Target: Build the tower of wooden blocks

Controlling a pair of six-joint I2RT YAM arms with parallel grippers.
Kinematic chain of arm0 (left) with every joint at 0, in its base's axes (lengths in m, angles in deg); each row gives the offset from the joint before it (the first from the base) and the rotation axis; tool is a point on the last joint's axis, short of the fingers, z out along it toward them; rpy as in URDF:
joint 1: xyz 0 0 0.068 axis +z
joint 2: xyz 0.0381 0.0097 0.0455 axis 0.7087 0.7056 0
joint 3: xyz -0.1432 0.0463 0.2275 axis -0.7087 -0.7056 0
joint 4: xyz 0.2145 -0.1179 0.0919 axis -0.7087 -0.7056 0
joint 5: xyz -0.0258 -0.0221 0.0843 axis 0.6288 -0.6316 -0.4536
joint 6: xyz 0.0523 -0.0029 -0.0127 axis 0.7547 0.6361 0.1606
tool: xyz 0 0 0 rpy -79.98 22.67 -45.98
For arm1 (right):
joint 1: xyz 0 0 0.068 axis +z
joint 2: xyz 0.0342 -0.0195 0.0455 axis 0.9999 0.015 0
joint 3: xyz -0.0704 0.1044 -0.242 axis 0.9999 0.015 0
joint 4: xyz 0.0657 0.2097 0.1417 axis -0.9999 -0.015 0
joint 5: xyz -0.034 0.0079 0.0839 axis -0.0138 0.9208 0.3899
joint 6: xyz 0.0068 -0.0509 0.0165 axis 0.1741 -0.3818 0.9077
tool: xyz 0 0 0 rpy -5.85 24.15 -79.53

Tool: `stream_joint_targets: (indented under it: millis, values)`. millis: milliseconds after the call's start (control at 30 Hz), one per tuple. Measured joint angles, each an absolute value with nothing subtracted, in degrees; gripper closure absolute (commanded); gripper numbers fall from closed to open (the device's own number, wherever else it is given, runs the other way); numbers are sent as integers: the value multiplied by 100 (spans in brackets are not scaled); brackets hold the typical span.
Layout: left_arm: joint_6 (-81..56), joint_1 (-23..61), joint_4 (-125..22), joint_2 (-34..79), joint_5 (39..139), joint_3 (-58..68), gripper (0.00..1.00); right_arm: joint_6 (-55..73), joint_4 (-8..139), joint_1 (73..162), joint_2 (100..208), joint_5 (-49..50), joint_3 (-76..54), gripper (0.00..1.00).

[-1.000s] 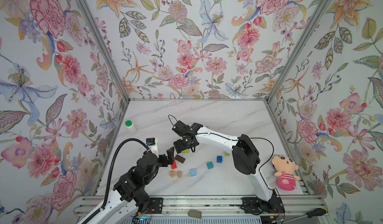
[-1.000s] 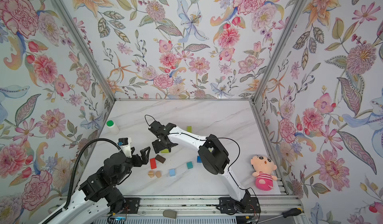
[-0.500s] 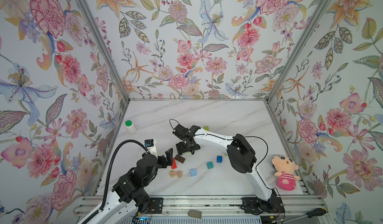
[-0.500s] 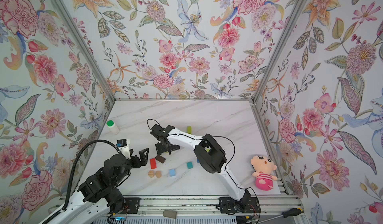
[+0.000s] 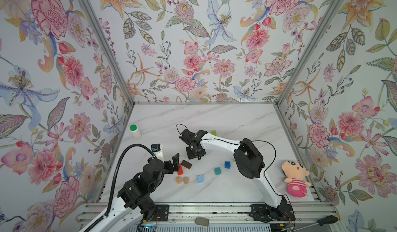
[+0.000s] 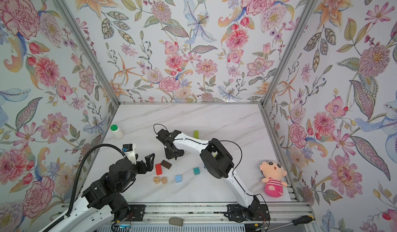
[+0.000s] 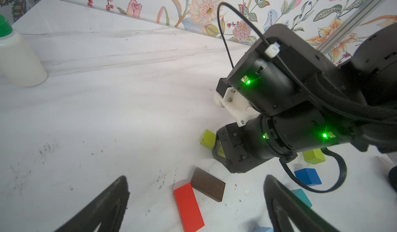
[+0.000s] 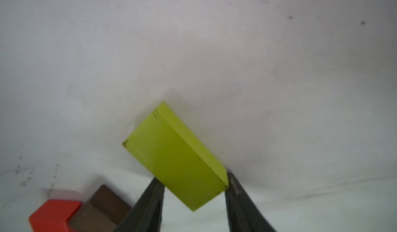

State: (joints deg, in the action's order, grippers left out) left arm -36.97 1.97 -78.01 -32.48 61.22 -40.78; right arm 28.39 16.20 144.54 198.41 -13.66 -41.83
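Currently pinching lime-green block by one end, skewed, in right gripper jaws, on tabletop near dark-brown oblong. Likely to pivot or slip out on lift; could bump red oblong. Holding left gripper jaws spread wide nearby.

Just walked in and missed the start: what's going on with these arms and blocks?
A two-armed robot is building a block tower, but nothing is stacked yet. The right gripper has its fingers pinched on a lime block down on the table. The left gripper hangs open by the red block and brown block. A teal block, a blue block and two tan pieces lie loose nearby.
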Motion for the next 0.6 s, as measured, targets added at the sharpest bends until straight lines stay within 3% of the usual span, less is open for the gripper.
stream_joint_targets:
  millis: [100, 400, 600]
  values:
    - [-3575, 197, -7635, -3058, 6120, -4078, 1, 2874, 1640, 14309, 19786, -1379, -4087, 50]
    - [-3179, 197, -6993, -2251, 6142, -4052, 1, 2445, 1616, 13866, 19716, -1265, -4006, 26]
    - [-2984, 197, -6741, -2050, 6140, -3987, 1, 1750, 1391, 13822, 19749, -1027, -4369, 20]
